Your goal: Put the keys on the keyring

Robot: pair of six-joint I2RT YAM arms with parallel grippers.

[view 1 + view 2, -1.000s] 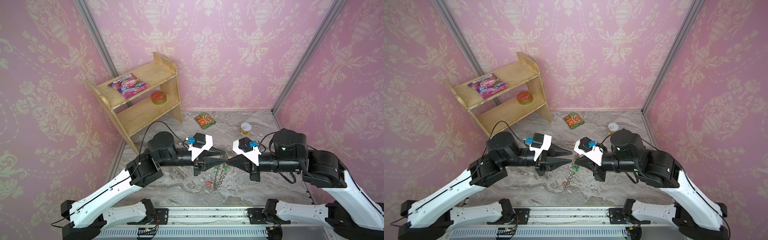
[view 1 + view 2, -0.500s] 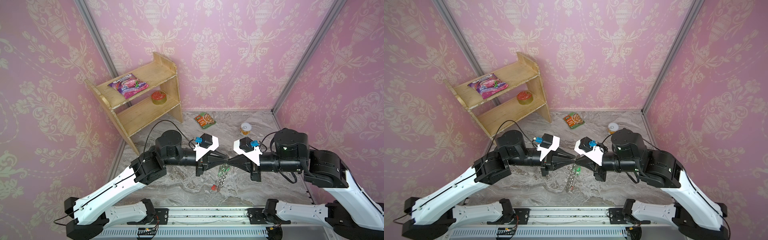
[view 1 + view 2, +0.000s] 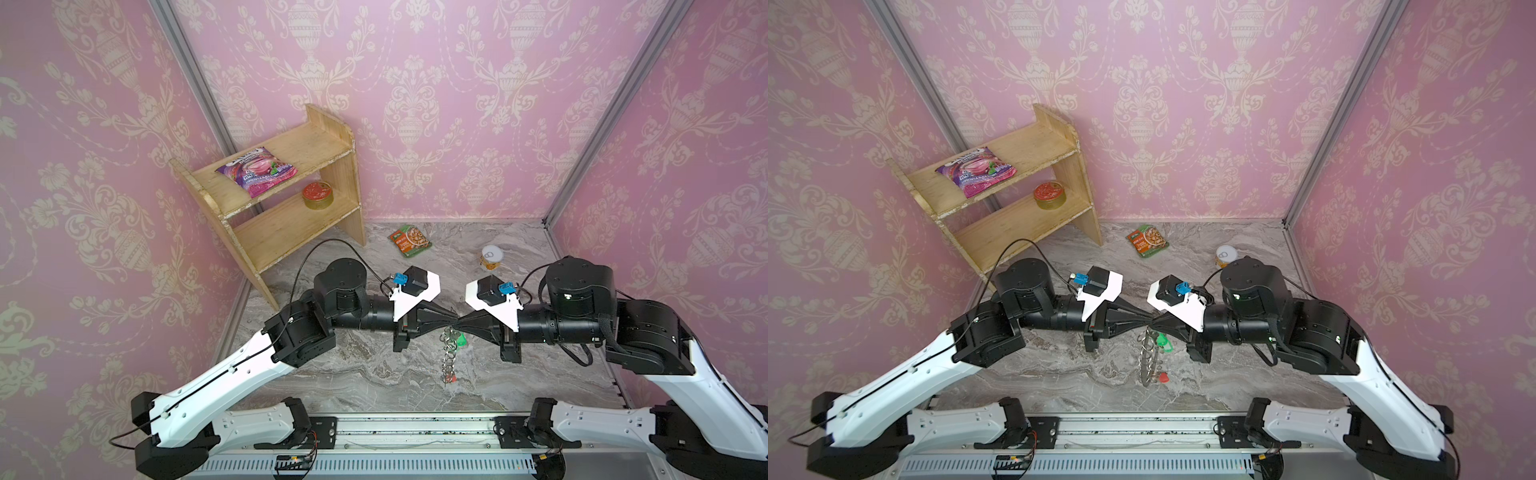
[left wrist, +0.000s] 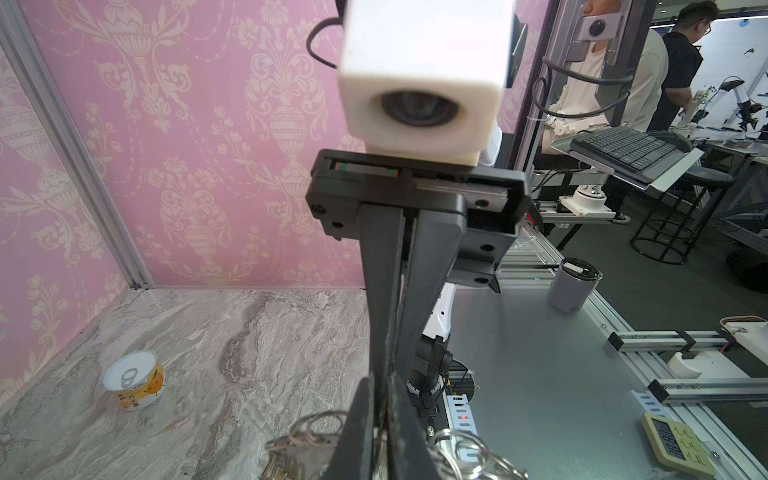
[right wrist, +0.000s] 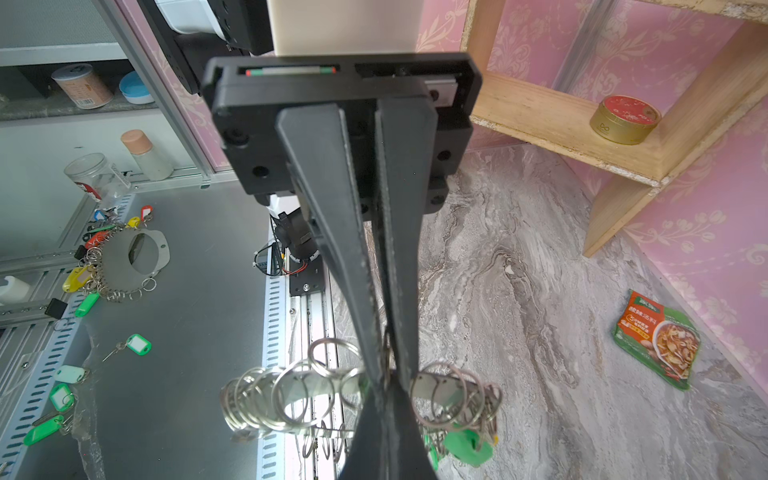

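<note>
Ring: the keyring [image 3: 450,351] is hanging edge-on in mid-air at the centre of the cell, its grey plate rimmed with wire loops. Whether its lower end is reaching the bench [image 3: 353,374] cannot be told.
Tags: of the keys, a green key [image 3: 460,340] is dangling near the top of the ring and a red key [image 3: 454,378] at its lower end. Both are appearing to sit on loops already.
Left arm: the left hand [image 3: 454,325] is pinching the plate's upper rim, its fingers drawn almost together on the thin metal.
Right arm: the right hand [image 3: 464,325] is gripping the same rim from the opposite side, fully closed, its tips meeting the left hand's.
Handling: the plate is probably behaving as stiff, thin and slick. The loops and keys are hanging loose and are likely to shift with any motion.
Hold: the flat rim between loops is offering the surest grip. A single loop is needing steadying before it takes a key.
Surroundings: a wooden shelf [image 3: 286,232], a food packet [image 3: 410,242] and a small can [image 3: 491,257] are sitting well apart at the back.
</note>
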